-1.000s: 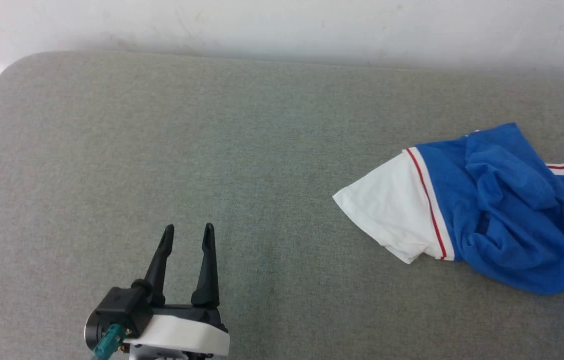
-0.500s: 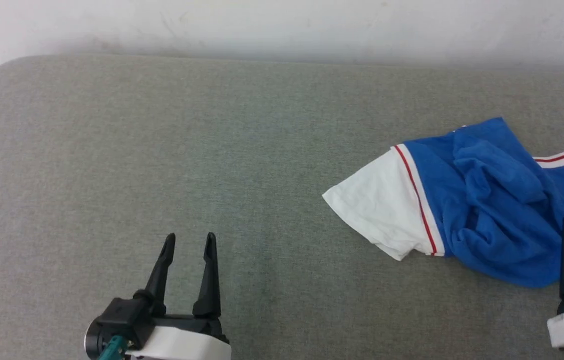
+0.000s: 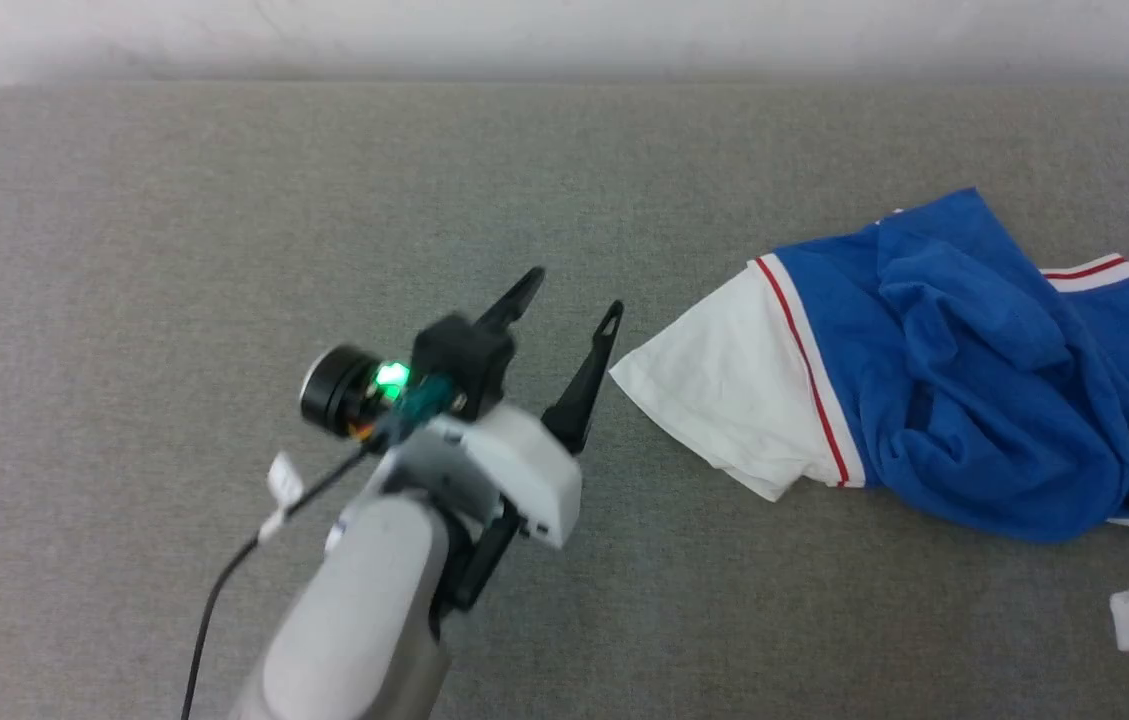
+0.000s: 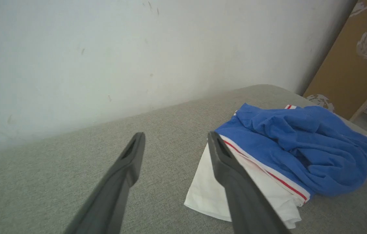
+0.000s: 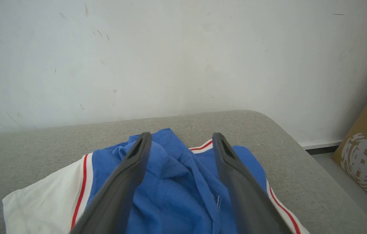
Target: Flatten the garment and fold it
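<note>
Left jaws, apart and empty, are now swung forward from low and near. The garment (image 3: 964, 400) is lying crumpled on the grey table (image 3: 174, 250), its white sleeve (image 3: 714, 400) just beyond their right-hand tip. Likely reaching to begin flattening. Right jaws, also apart, are coming in beside the blue bunch. The right wrist view is showing cloth between and beyond them, while the head view is cropping them at its edge.

We see the garment (image 3: 964, 400), a royal-blue T-shirt, lying crumpled on the grey cushion (image 3: 224, 250), toward its right end and apart from its back edge. The blue body is bunched into thick, soft folds, far from flat. One white sleeve (image 3: 724, 400) spreads out toward the cushion's middle, bordered by a thin red stripe. Another red-and-white trim band peeks out on the heap's far side.
</note>
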`<state>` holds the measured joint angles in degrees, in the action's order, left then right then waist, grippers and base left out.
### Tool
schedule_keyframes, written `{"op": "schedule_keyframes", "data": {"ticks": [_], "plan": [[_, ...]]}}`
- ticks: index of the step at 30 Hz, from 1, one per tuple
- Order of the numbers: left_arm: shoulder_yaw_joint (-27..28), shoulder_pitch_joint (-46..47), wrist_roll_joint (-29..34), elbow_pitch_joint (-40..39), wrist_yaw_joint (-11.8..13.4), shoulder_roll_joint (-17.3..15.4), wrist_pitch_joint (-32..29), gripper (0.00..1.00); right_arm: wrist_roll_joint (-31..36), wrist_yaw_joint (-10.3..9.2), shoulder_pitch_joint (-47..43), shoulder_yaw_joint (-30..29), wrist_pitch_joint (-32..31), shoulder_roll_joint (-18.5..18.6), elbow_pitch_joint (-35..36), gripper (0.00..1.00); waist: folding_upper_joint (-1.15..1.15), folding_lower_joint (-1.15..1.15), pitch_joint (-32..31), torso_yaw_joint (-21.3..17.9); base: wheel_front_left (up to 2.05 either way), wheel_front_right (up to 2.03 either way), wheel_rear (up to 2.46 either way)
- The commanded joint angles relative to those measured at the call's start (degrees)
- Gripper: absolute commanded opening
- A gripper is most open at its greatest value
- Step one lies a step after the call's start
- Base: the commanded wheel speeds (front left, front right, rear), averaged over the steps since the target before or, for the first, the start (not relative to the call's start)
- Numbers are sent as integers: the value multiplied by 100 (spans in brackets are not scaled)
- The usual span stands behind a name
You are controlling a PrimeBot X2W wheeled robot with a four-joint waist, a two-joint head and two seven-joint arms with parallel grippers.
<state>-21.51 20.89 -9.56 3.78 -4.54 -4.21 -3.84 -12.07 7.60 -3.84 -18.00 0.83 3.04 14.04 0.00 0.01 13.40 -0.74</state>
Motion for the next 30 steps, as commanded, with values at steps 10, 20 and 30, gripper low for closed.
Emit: {"op": "schedule_keyframes", "data": {"ticks": [10, 20, 30], "plan": [[-445, 1380, -149, 1666, -179, 54, -1325, 100, -113, -11, 265, 239, 30, -16, -165, 100, 0, -1, 677, -579, 0, 0, 0], [-620, 1518, -275, 2679, -205, -24, -2163, 94, -183, -11, 391, 313, 131, -16, -403, 100, 0, -1, 884, -844, 0, 0, 0], [-214, 1424, -713, 2291, 43, -41, -1891, 0, -199, -11, 434, 228, 165, -16, -489, 100, 0, -1, 707, -512, 0, 0, 0]]}}
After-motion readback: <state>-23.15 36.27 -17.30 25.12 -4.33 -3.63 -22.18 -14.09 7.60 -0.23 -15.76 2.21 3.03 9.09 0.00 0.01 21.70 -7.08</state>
